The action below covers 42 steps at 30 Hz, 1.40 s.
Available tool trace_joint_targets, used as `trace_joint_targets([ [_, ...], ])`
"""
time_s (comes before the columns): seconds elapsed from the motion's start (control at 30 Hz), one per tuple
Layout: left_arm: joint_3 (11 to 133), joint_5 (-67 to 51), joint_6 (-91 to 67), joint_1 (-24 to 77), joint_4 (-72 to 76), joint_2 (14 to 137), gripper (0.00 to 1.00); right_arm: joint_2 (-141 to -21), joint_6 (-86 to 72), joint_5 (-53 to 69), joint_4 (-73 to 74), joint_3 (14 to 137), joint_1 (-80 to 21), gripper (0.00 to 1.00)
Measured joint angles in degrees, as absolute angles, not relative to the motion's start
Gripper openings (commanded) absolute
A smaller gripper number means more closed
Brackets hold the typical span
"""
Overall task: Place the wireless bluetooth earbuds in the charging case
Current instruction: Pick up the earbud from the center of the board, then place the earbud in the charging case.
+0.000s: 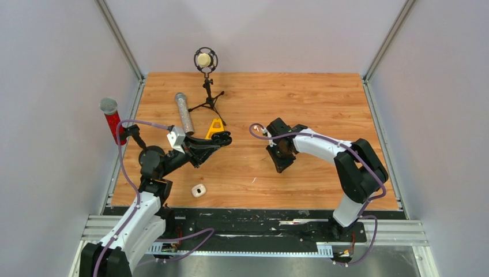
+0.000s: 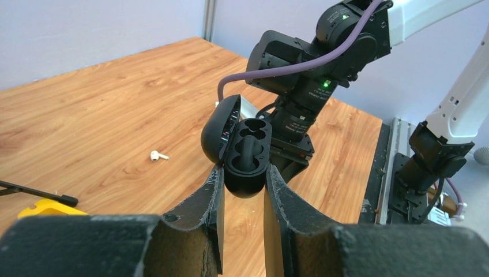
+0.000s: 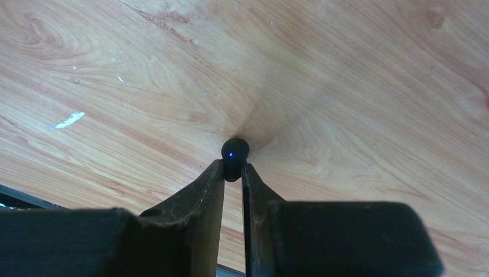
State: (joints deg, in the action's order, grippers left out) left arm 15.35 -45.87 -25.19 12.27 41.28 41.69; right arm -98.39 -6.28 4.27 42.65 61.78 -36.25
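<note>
My left gripper [image 2: 243,173] is shut on a black charging case [image 2: 248,156] and holds it above the table with its lid open and one well empty, a black earbud in the other; they also show in the top view, the gripper [image 1: 226,139]. My right gripper [image 3: 233,168] is shut on a small black earbud [image 3: 234,151] with a blue light, close over the wood; in the top view it [image 1: 282,164] sits right of the left gripper. A white charging case [image 1: 199,190] lies closed near the front edge. One white earbud [image 2: 157,155] lies loose on the table [image 1: 254,180].
A microphone on a black tripod [image 1: 206,63] stands at the back. A silver cylinder [image 1: 184,112] and a yellow tool [image 1: 215,127] lie behind the left gripper. A red-handled microphone [image 1: 112,120] stands at the left edge. A metal rail [image 1: 254,228] runs along the front.
</note>
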Motion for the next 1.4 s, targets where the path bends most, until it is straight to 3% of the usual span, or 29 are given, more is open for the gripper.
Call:
trace_joint_targets([
  [0.17, 15.4, -45.8, -25.2, 12.3, 41.2, 41.6, 0.0, -98.4, -6.3, 4.6, 42.8, 61.8, -35.9, 0.16],
  [0.27, 15.4, -45.8, -25.2, 12.3, 41.1, 41.4, 0.0, -98.4, -6.3, 4.6, 42.8, 61.8, -35.8, 0.01],
  [0.3, 15.4, -45.8, -25.2, 12.3, 41.1, 41.3, 0.0, -98.3, -6.3, 4.6, 42.9, 61.8, -35.8, 0.0],
  [0.6, 15.4, -45.8, -25.2, 12.3, 40.9, 41.3, 0.0, -97.3, -5.4, 6.0, 47.2, 64.7, -35.3, 0.0],
  [1.0, 15.4, -46.9, -25.5, 12.3, 39.6, 42.4, 0.0, -91.1, 5.3, 27.3, 60.3, 91.3, -32.0, 0.0],
  [1.4, 15.8, -55.9, -26.5, 12.3, 41.8, 46.2, 0.0, -91.7, 15.8, 42.1, 67.6, 107.9, -40.6, 0.0],
])
